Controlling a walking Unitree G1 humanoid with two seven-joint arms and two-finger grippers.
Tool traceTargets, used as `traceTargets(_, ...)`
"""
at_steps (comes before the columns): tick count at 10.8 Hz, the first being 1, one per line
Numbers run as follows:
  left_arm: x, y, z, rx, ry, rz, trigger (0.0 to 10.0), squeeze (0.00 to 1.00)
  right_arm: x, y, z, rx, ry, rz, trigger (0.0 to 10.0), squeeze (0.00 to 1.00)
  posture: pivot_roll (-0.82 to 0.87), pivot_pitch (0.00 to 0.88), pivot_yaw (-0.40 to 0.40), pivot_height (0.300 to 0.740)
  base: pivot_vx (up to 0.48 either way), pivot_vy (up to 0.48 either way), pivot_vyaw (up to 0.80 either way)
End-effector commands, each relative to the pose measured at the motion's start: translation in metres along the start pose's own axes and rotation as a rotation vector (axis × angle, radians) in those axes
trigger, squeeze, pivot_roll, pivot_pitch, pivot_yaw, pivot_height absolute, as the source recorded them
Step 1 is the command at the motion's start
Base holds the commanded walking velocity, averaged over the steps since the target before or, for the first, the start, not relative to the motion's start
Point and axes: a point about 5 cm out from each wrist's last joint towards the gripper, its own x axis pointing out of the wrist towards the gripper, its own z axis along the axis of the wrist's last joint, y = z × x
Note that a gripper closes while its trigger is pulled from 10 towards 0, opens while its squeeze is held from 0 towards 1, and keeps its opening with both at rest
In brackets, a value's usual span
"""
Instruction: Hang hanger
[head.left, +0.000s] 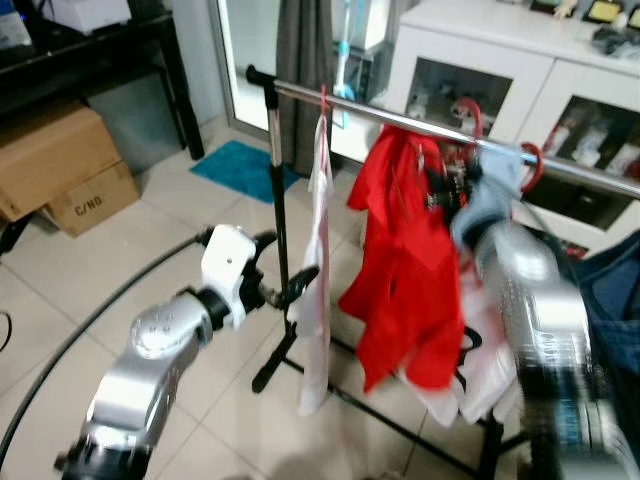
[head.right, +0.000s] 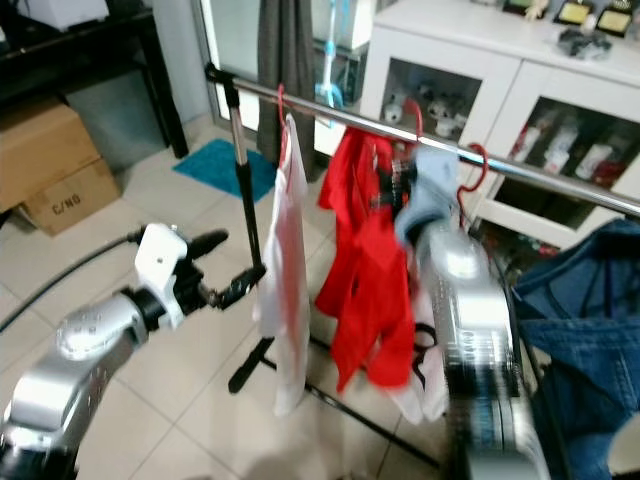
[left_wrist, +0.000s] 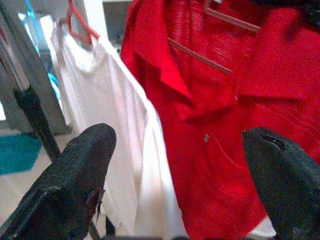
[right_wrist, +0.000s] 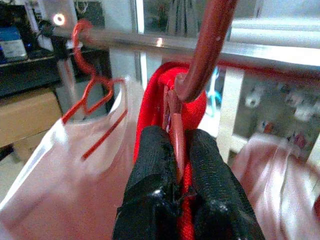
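Observation:
A red hanger (right_wrist: 176, 125) carries a red shirt (head.left: 405, 270), and its hook (right_wrist: 212, 40) sits at the metal rail (head.left: 400, 113) of the clothes rack. My right gripper (right_wrist: 177, 147) is raised to the rail and shut on the hanger's neck. Left of it, a white shirt (head.left: 320, 260) hangs from another red hanger (right_wrist: 92, 95). My left gripper (head.left: 285, 258) is held open just left of the white shirt, with nothing between its fingers (left_wrist: 75, 170). The right arm is blurred in the eye views.
The rack's black post (head.left: 277, 200) and floor bars stand right ahead. A blue denim garment (head.right: 580, 310) hangs at the right. Behind the rack is a white cabinet (head.left: 500, 60). Cardboard boxes (head.left: 60, 165), a teal mat (head.left: 240, 168) and a black floor cable (head.left: 90, 320) are to the left.

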Motion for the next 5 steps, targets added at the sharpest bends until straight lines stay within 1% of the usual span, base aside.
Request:
traceTargets(1,0.0,0.0,0.002,0.022,-0.006,0.007,10.0,0.0,-0.001,0.004,0.012,0.001,-0.045,0.013,0.0,0.0,0.01,0.0,-0.037,0.74,0.0,0.0,0.0)
traceTargets(5,0.0,0.0,0.001,0.016,-0.009,0.027,10.0,0.0,-0.024,0.016,-0.004,0.042,-0.016,-0.013,0.0,0.0,0.02,0.0,-0.045,0.74,0.0,0.0,0.0)
